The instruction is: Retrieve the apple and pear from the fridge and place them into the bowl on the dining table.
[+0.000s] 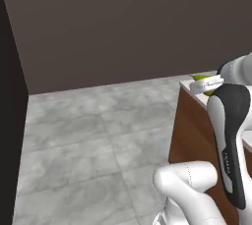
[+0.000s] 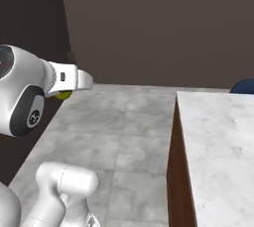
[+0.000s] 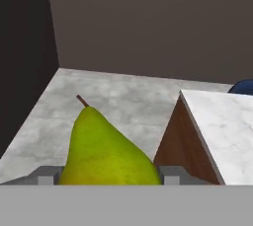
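Holding the pear (image 3: pixel 106 153) between its two fingers, the end effector (image 3: pixel 106 176) is clamped on the fruit above the grey tiled floor (image 2: pixel 119 127). The pear is beside the near corner of the marble table (image 3: pixel 227 126), its stem pointing away from the hand.

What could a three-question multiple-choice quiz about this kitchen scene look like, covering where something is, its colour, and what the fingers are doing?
1. Where is the pear?
A. Between the fingers
B. On the table
C. On the floor

2. What colour is the pear?
A. Red
B. Yellow-green
C. Orange

3. What are the fingers doing?
A. Standing open with nothing between them
B. Pressing on the table
C. Gripping the pear

Answers: 1 A, the hand view shows the pear sitting between the finger tips, above the floor. 2 B, its skin is yellow-green with a brown stem. 3 C, the fingers are closed against the pear's sides.
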Tool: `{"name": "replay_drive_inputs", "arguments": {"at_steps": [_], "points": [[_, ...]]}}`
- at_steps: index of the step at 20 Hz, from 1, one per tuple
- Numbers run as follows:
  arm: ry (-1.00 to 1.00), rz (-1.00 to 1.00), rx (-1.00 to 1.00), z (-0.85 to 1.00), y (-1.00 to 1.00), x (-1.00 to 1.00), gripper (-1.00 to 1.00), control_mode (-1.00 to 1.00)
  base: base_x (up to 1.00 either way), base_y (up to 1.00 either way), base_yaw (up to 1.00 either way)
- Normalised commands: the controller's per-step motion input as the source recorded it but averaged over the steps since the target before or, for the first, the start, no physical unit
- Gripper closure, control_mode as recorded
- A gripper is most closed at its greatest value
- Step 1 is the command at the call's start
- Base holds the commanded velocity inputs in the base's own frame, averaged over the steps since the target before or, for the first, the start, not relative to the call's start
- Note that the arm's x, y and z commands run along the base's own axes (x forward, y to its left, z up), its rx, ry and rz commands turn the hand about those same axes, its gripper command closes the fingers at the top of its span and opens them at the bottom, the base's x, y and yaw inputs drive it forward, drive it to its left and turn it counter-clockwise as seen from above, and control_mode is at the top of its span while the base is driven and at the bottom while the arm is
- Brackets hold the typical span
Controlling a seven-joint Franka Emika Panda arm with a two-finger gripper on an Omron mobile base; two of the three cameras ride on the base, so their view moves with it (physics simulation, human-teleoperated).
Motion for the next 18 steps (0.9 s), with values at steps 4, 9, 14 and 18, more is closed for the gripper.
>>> {"name": "replay_drive_inputs", "arguments": {"at_steps": [4,9,14,18], "points": [[0.0,0.0,0.0,0.0,0.0,0.0,1.0,1.0,1.0,0.0,-0.39],[0.0,0.0,0.0,0.0,0.0,0.0,1.0,1.0,1.0,0.13,-0.56],[0.0,0.0,0.0,0.0,0.0,0.0,1.0,1.0,1.0,0.71,-0.5],[0.0,0.0,0.0,0.0,0.0,0.0,1.0,1.0,1.0,0.91,-0.46]]}}
